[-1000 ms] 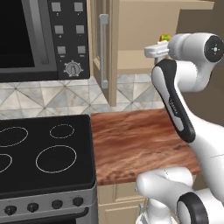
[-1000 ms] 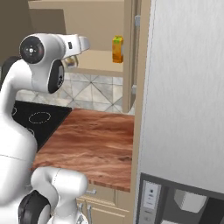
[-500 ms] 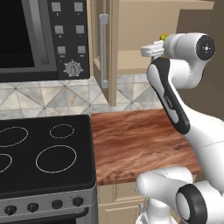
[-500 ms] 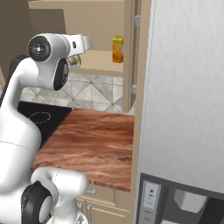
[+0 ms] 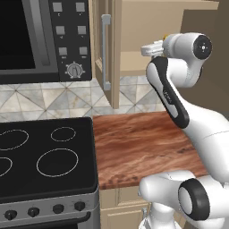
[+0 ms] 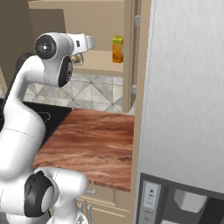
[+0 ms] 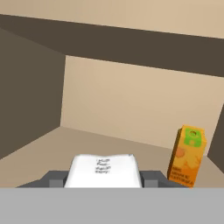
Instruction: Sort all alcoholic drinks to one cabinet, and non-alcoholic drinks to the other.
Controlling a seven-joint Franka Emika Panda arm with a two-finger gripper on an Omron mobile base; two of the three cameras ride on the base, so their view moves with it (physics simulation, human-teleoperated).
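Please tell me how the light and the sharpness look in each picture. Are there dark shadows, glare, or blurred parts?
Hand view: soft and slightly blurred; the cabinet's left wall lies in deep shadow, while the orange-yellow carton is evenly lit. Left base view: sharp, flat light, no glare on the stovetop. Right base view: sharp; the white arm is bright, and the refrigerator door shows a faint sheen.

Wooden countertop (image 5: 138, 143), reddish-brown grain, bare top. Black stovetop (image 5: 44, 156) touching its left edge, white burner rings; row of dark knobs (image 5: 42, 210) along the near front. Black microwave (image 5: 40, 38) above the stove, keypad and round dial (image 5: 73, 70) on its right side. Grey-beige diamond tile backsplash (image 5: 53, 96) behind. Brushed steel fridge (image 6: 183, 100) at right, dispenser panel (image 6: 183, 201) low down.
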